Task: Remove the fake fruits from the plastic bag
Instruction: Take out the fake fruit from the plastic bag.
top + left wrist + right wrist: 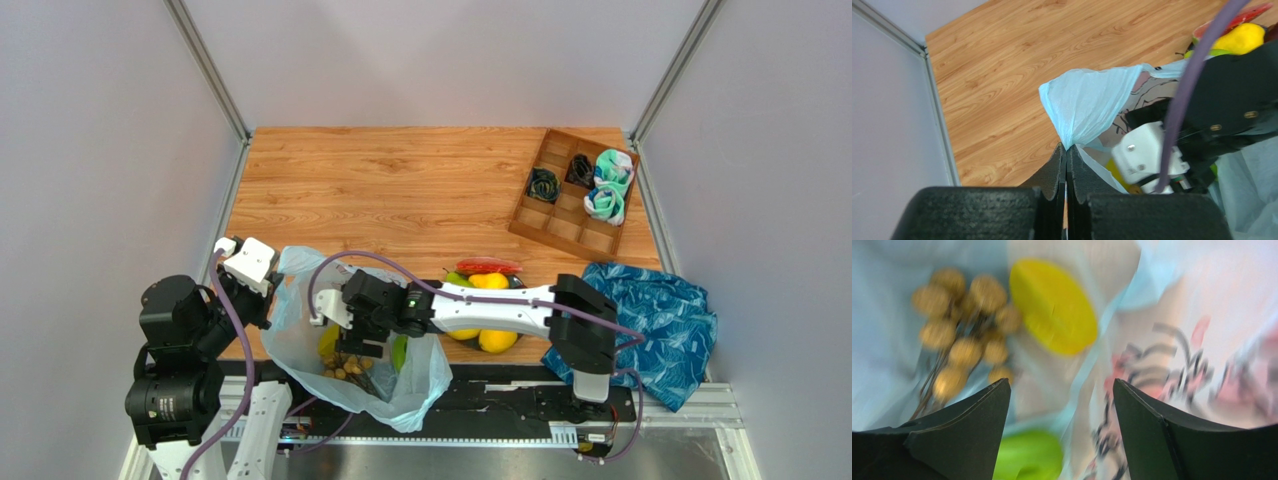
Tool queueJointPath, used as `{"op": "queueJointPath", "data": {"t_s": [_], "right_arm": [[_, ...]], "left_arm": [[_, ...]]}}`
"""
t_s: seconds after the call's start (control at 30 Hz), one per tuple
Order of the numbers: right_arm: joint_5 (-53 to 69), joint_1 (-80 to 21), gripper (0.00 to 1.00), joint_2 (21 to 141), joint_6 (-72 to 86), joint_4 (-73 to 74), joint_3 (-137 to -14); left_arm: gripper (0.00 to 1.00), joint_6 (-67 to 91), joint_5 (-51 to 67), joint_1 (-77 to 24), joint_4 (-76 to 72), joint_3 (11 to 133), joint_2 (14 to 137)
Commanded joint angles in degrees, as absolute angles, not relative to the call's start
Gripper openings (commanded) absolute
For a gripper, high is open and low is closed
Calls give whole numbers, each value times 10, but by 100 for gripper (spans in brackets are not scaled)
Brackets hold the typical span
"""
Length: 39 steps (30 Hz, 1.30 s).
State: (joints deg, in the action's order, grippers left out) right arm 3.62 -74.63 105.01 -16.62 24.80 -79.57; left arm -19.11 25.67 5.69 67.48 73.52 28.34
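Observation:
The pale blue plastic bag (420,385) lies open at the near left of the table. My left gripper (1067,147) is shut on its far rim (1087,102) and holds it up. My right gripper (1059,390) is open inside the bag's mouth (350,335). Below it lie a brown grape bunch (959,337), a yellow starfruit (1054,305) and a green fruit (1029,455) between the jaws. On the table right of the bag lie a yellow lemon (497,340), a yellow fruit (488,281), a green pear (456,279) and a red watermelon slice (488,265).
A wooden divided tray (572,193) with rolled socks stands at the back right. A blue patterned cloth (655,320) lies at the right edge. Grey walls close in the table on the left, back and right.

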Motion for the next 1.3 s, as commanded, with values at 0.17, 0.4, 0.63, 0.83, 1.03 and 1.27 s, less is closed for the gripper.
{"op": "queueJointPath", "data": {"t_s": [0.17,0.4,0.63,0.83,1.03,1.27], "right_arm": [[83,-751,82,1188,-276,237,-960],[152,-751,85,1251,-328,316,-1006],[117,-750,68,1307,-361,304,-1042],[98,-744,22,1234,-377,331,-1035],[192,-714,20,1065,-379,381,-962],[253,-665,22,900,-392,403,-893]], "left_arm": [[0,-196,336,55,698,770,288],[0,-197,332,48,698,780,298],[0,-193,321,35,709,780,298],[0,-145,256,32,635,753,304],[0,-79,250,30,533,732,356],[0,-27,222,30,483,732,412]]}}
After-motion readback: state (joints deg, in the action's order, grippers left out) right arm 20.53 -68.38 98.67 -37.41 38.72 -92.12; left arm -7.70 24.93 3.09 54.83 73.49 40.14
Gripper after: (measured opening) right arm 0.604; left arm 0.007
